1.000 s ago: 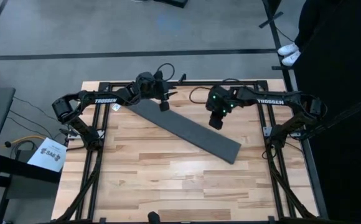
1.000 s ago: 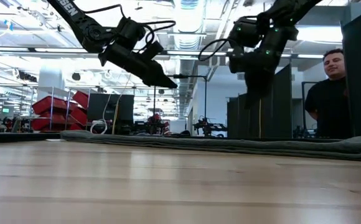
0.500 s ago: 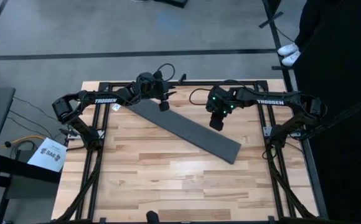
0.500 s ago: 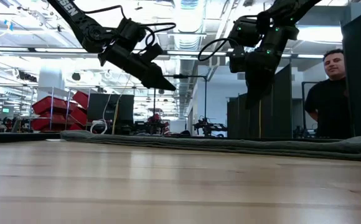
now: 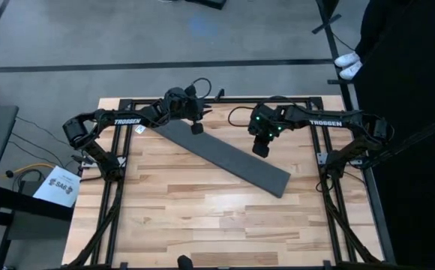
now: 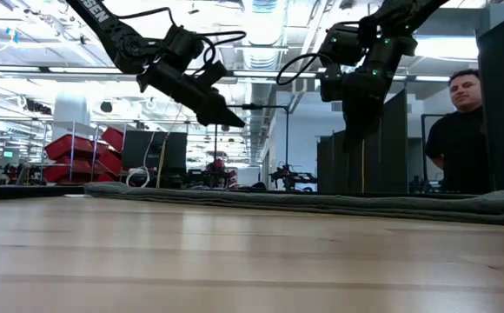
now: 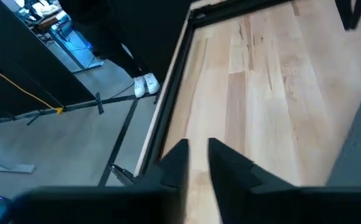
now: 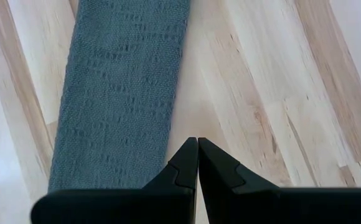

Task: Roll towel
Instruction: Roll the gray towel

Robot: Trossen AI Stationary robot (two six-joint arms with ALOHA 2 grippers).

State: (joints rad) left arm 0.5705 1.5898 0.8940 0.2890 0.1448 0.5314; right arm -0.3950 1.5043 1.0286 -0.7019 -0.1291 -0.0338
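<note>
— Where is the towel (image 5: 225,155) lying?

— Flat on the wooden table (image 5: 202,217), folded into a long dark grey strip that runs on a slant across the boards. One end lies under my left gripper (image 5: 197,128), near the table's far edge; the other end lies out toward the middle, on the near side of my right gripper (image 5: 259,150). From table height it shows as a low grey band (image 6: 321,203) across the wood. A small white tag (image 5: 139,129) sits just beside the end near my left arm.

— What are your left fingers doing?

— My left fingers (image 7: 179,163) stand a little apart, with only a narrow gap between them, and nothing is in it. They hang above the table, clear of the cloth; past their tips I see bare planks and the table's black frame edge (image 7: 174,81), with the towel's grey border off to one side.

— And the right ones?

— My right fingers (image 8: 187,158) are pressed together tip to tip, holding nothing. They point down at the bare wood just beside the towel's long edge (image 8: 121,93), and from table height that gripper hangs well above the cloth, not touching it.

— Anyone else around?

— A person (image 6: 460,130) in a dark shirt stands beyond the table, behind my right arm.
</note>
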